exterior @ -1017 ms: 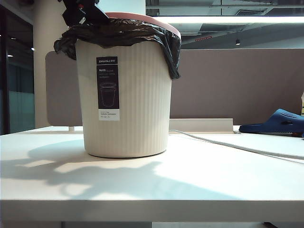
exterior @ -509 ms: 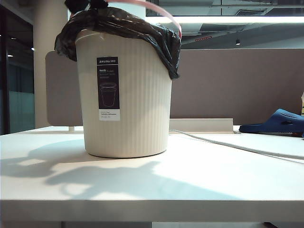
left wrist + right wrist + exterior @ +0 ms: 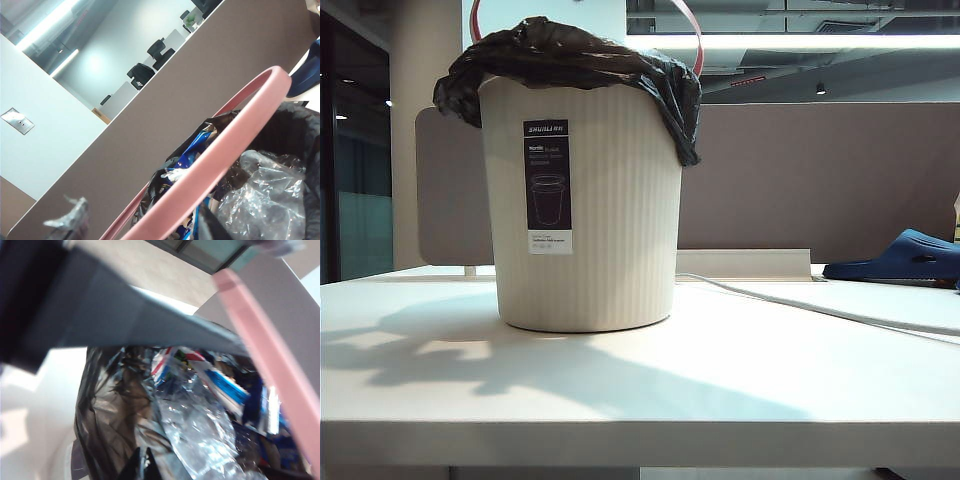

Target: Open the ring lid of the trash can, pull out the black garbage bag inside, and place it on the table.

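Note:
The cream ribbed trash can (image 3: 610, 220) stands on the white table (image 3: 720, 400) at centre left. The black garbage bag (image 3: 570, 60) sits in it and drapes over the rim. The pink ring lid (image 3: 696, 45) stands tipped up above the rim. In the left wrist view the ring lid (image 3: 225, 145) runs between the wide-apart fingers (image 3: 72, 220) of my left gripper (image 3: 142, 227), which looks open. My right gripper (image 3: 142, 466) is shut just above the black garbage bag (image 3: 105, 405) and the clear wrappers in it, beside the ring lid (image 3: 265, 355). Neither gripper shows in the exterior view.
A dark blue slipper (image 3: 905, 255) lies at the far right of the table, and a white cable (image 3: 800, 305) runs past the can. A brown partition (image 3: 820, 170) stands behind. A blurred dark grey part (image 3: 100, 315) crosses the right wrist view.
The ring lid has swung up from lying on the rim to nearly upright. The dark gripper above the can's left side has risen out of the exterior view.

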Available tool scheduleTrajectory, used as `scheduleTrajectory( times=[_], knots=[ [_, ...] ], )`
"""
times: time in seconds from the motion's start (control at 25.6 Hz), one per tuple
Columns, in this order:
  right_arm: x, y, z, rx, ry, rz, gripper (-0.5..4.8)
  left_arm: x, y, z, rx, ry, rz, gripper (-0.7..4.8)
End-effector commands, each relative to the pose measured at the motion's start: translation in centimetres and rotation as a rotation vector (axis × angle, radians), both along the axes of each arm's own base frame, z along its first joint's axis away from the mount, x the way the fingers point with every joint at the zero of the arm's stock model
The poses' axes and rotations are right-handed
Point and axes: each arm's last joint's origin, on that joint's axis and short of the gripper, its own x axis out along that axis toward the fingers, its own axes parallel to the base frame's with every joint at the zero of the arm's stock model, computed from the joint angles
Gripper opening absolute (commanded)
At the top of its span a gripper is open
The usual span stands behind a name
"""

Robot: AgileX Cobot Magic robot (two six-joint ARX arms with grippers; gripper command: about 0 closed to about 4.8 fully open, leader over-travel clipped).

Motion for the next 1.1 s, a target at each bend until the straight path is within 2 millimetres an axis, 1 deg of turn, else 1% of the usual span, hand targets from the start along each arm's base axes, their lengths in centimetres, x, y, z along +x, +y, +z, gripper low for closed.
scheduleTrajectory(
  times=[0.04, 0.08, 0.16, 0.31, 0.43, 0.63, 0.94, 1.1],
  knots=[
    [1.1, 0.8, -0.4, -0.015, -0.088, -0.027, -0.01, -0.1, 0.0, 0.3, -0.017, -0.009, -0.006, 2.78],
    [1.6, 1.1, -0.7, -0.033, -0.126, -0.073, -0.01, -0.1, 0.0, 0.3, -0.029, -0.003, -0.007, 2.78],
    [1.8, 1.2, -0.8, -0.054, -0.173, -0.082, -0.01, -0.1, 0.0, 0.3, -0.032, -0.001, -0.004, 2.78],
    [1.9, 1.3, -0.2, -0.035, -0.237, -0.094, -0.01, 0.0, 0.1, 0.3, -0.032, 0.002, 0.011, 2.78],
    [2.0, 1.3, 0.1, -0.055, -0.296, -0.087, -0.01, 0.0, 0.1, 0.3, -0.032, 0.002, 0.012, 2.78],
    [2.4, 1.0, 1.1, -0.002, -0.372, -0.122, -0.01, 0.0, 0.1, 0.3, -0.033, 0.002, 0.018, 2.78],
    [3.6, -0.1, 2.2, 0.045, -0.387, -0.152, -0.01, 0.0, 0.1, 0.3, -0.045, 0.007, 0.035, 2.79],
    [4.7, -0.8, 2.9, 0.082, -0.368, -0.177, -0.01, 0.0, 0.3, 0.4, -0.066, 0.003, 0.081, 2.79]
  ],
)
